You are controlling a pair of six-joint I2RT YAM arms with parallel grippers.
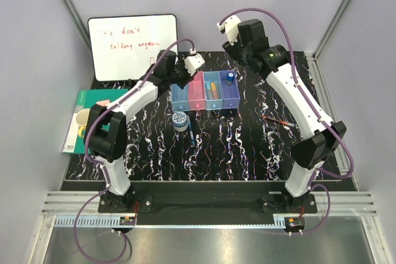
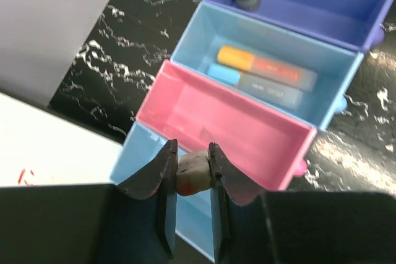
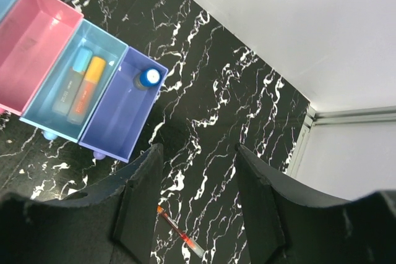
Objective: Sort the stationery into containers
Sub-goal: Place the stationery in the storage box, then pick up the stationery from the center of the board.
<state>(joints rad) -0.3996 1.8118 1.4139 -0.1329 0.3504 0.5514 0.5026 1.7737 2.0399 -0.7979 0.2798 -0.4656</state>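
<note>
Here, the left gripper (image 2: 190,153) pinches a small pale piece (image 2: 193,168) between its fingers, above the end light-blue bin (image 2: 139,153) and just beside the pink bin (image 2: 235,125). The right gripper (image 3: 198,153) hangs spread above the table (image 3: 216,91), apart from the bins.

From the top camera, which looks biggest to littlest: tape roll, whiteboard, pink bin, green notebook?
1. whiteboard
2. green notebook, partly hidden
3. pink bin
4. tape roll

Left arm (image 1: 133,100), right arm (image 1: 297,97): white links, black joints, purple cables (image 1: 351,162); end effector fingers (image 2: 162,183) black.
</note>
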